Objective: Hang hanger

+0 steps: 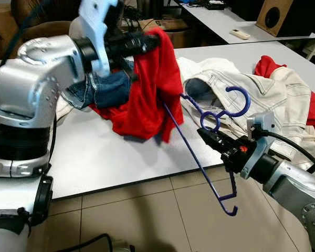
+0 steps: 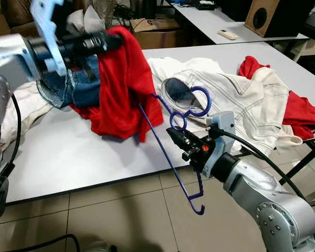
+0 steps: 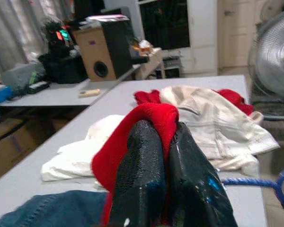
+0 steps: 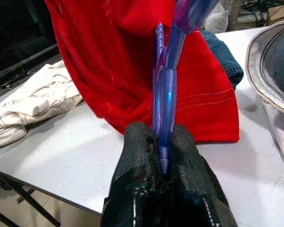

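Blue hanger [image 1: 199, 157], centre-right of the head views, held off the front edge of the counter [image 1: 94, 157]: hook curled above a white jacket [image 1: 262, 100], one arm reaching up-left into a red garment [image 1: 152, 89], the other slanting down over the tiled floor [image 1: 163, 215]. Right gripper [image 1: 212, 137], lower right, jaws closed on the hanger just below its hook; in the right wrist view the blue bars [image 4: 163, 94] pass between the black fingers [image 4: 137, 161]. Left gripper [image 1: 142, 42], upper left, jaws clamped on the red garment's top fold, lifting it above the counter. Blue denim [image 1: 105, 92] lies bunched behind and beneath the red cloth. Speaker [image 1: 275, 16] on a second counter, upper right.
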Robot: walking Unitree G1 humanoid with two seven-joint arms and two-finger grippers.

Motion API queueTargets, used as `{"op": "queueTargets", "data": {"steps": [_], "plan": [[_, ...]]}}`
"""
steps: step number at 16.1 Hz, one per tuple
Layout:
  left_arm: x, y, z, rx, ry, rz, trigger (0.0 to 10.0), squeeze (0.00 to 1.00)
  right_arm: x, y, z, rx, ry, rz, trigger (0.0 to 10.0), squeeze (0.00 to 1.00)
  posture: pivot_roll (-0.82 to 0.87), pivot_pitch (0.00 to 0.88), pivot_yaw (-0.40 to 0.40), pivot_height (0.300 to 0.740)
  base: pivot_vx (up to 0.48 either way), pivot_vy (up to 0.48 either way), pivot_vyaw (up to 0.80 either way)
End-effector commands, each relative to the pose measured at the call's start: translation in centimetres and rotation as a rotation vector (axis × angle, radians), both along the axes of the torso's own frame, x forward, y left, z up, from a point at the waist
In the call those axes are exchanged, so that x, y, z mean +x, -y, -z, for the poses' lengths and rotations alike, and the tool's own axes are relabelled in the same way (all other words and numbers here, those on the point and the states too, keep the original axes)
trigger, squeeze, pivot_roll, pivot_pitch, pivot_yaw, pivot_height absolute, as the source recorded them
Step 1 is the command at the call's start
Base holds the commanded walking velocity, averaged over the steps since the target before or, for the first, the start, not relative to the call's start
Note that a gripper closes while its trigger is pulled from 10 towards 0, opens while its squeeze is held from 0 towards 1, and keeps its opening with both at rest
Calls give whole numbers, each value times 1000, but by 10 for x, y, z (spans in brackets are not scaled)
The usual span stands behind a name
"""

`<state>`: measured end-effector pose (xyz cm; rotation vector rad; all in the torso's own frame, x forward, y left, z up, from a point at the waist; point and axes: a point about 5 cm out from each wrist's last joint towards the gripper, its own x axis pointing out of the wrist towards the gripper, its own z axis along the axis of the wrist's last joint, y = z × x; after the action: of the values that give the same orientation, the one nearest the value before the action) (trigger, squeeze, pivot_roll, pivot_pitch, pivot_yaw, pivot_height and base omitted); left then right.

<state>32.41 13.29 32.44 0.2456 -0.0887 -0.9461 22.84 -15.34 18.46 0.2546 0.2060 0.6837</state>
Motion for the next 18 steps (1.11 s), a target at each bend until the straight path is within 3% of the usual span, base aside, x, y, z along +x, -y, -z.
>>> {"op": "queueTargets", "data": {"steps": [1,2,4,5,6,7,9,10,13,16,17,18], "plan": [[-5,4,0,42,29,32,78,0,1,0,-10,17,61,8,10000,0,-8,0,3,740,0,0,0],[-8,6,12,137,36,53,1725,0,4,-1,-10,35,60,21,10000,0,-5,0,-5,740,0,0,0],[-5,7,19,191,45,22,1569,0,2,-5,-8,27,41,-5,10000,0,-3,0,-11,740,0,0,0],[5,3,21,214,71,-76,0,0,-4,-6,9,-42,-84,-33,10000,0,-6,0,-15,740,0,0,0],[11,0,17,206,101,-145,0,0,-7,0,24,-148,-158,-9,10000,0,-10,0,-15,740,0,0,0],[14,-2,12,181,124,-171,0,0,-7,5,29,-175,-176,19,10000,0,-10,0,-15,740,0,0,0],[14,-3,-2,140,188,-181,0,0,-9,3,20,-146,-124,-19,10000,0,-14,0,-11,740,0,0,0],[13,-2,-4,160,202,-160,0,0,-13,-4,13,-105,-94,-88,10000,0,-13,0,-11,740,0,0,0],[16,-1,-4,208,235,-193,0,0,-22,-12,9,-101,-93,-178,10000,0,-17,0,-10,740,0,0,0],[19,-3,-4,227,254,-232,0,0,-21,-13,0,-70,-4,-166,10000,0,-20,0,-6,740,0,0,0],[23,-1,6,273,240,-223,0,0,-18,-12,-14,-61,90,-142,10000,0,-27,7,-3,740,0,0,0],[23,1,12,271,221,-214,0,0,-15,-9,-15,-65,94,-112,10000,0,-29,8,-3,740,0,0,0]]}}
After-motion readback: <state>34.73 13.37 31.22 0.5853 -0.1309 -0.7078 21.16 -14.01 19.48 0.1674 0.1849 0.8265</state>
